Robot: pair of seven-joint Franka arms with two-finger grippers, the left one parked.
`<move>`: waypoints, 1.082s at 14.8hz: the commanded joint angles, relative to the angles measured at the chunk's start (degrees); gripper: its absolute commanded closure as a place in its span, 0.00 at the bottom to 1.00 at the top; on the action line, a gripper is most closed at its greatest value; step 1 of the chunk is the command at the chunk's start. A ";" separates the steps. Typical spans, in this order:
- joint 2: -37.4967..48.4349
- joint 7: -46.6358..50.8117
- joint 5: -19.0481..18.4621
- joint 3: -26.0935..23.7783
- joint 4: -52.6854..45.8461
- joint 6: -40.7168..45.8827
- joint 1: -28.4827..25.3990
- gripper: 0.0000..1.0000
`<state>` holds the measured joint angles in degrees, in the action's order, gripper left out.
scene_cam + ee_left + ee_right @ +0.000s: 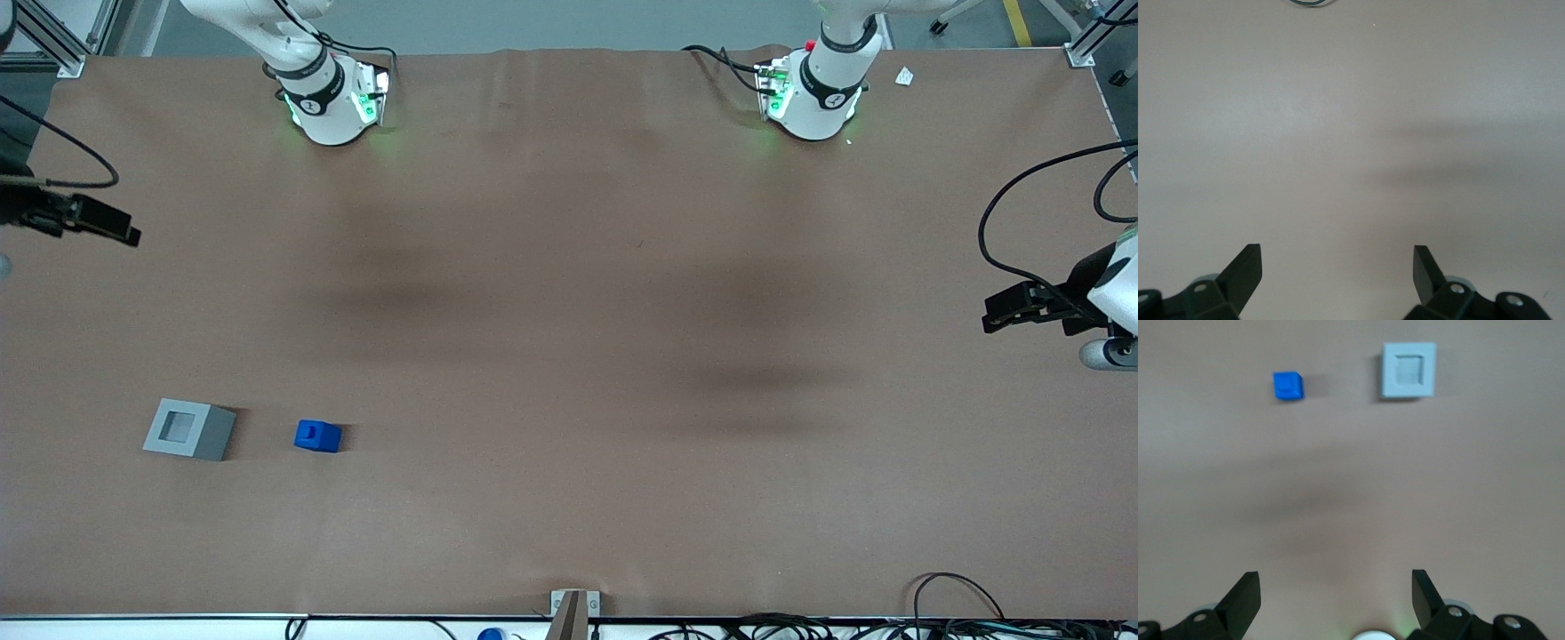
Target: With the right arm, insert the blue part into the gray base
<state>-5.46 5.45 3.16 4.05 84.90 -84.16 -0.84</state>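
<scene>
Brown paper covers the table (569, 356), where the right arm's gripper (1335, 600) hangs with its fingers (1241, 597) spread wide and holding nothing, well apart from the gray base (189, 429) and the blue part (317, 436), which sit near each other, not touching, at the working arm's end.

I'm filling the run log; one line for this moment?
stage: pre-grasp | tool: open, empty, apart from parts | blue part: on table beside gray base, not inserted

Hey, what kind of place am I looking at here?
Probably a robotics lab bench: brown paper-covered table, aluminum frame post, loose cables. The open gripper hangs empty, apart from the blue part and gray base.
</scene>
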 commanded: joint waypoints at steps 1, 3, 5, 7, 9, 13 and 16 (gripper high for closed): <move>-1.31 -1.22 5.97 -0.18 5.26 -9.76 2.77 0.00; -3.66 -1.23 6.24 -0.18 6.25 -14.26 2.86 0.00; -7.27 -1.23 7.20 -0.36 5.90 -15.51 2.43 0.00; -10.17 -1.40 7.39 -0.45 5.63 -17.95 0.67 0.00; -12.63 -1.40 6.69 -0.36 5.81 -20.43 -2.31 0.00; -18.34 -1.49 5.72 -0.36 6.07 -27.36 -4.08 0.00; -22.21 -1.32 3.52 -0.36 6.07 -32.54 -5.31 0.00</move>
<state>-25.68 4.36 8.27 3.56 91.06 -113.99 -5.60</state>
